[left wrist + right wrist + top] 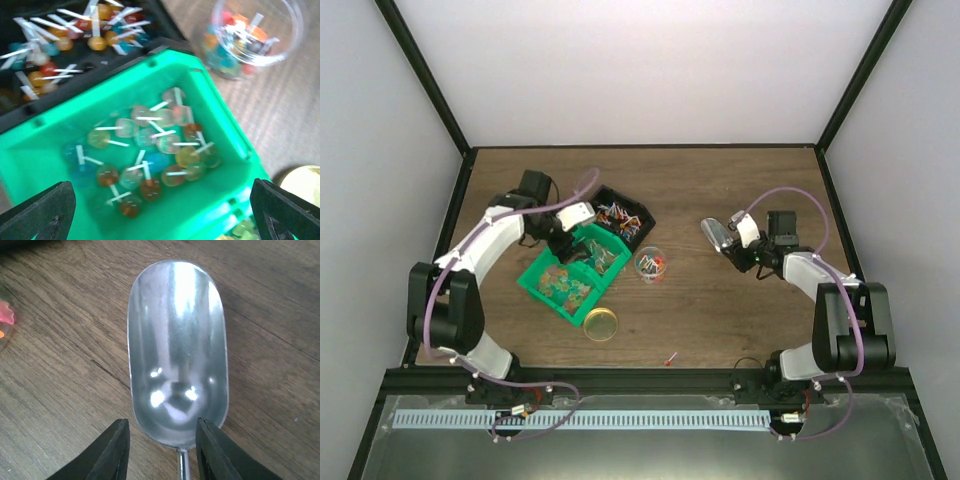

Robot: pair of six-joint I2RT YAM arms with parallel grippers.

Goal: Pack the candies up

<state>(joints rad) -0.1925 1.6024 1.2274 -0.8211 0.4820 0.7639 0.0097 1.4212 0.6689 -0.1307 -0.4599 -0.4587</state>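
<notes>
Candies [150, 145] in green bin [50, 145]; black bin [167, 32]; jar [292, 35]

The left end effector [160, 187] pointed down, fingers spread wide; the right end effector [161, 422] sat low, its fingers a little apart.

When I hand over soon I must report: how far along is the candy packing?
Partly done: the jar holds some candies, lid off beside it. In hand: nothing; the scoop at the right hand is empty, the left hand open over the green bin. Left: more scooping, one stray candy, lidding.
</notes>
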